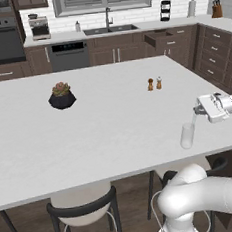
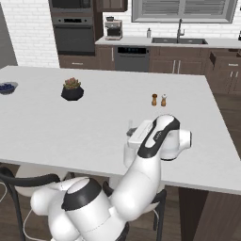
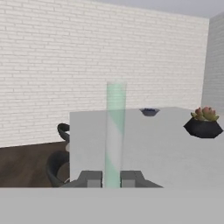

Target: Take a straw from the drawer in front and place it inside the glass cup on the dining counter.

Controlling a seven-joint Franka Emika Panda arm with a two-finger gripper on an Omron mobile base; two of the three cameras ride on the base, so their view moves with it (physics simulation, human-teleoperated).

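1. Gripper (image 1: pixel 195 111): at the right edge of the left base view, reaching in sideways from the white arm. Its fingers (image 3: pixel 89 178) are pressed together on the straw (image 3: pixel 114 131) — the hand view shows the pale, green-tinted stick rising straight up between the two dark tips at bottom centre.
2. Straw: in the left base view a thin whitish line runs down from the gripper to the mouth of the glass cup (image 1: pixel 187 135). Whether its lower end is already inside the cup cannot be told.
3. Glass cup: upright on the dining counter (image 1: pixel 104 129), lower right of the left base view, near the counter's front edge and just below the gripper. In the right base view it sits at frame centre, largely hidden behind the arm.
4. Drawer (image 1: pixel 161 37): standing open in the cabinet run at upper right of the left base view, right of the sink (image 1: pixel 110 29).
5. Other items on the counter — a potted succulent (image 1: pixel 62 95) left of centre, two small shakers (image 1: pixel 154 83) right of centre, well apart from the cup, and a small bowl (image 2: pixel 6 87) at the left edge of the right base view.
6. Stools (image 1: pixel 84 209): tucked under the counter's near edge, bottom of the left base view.
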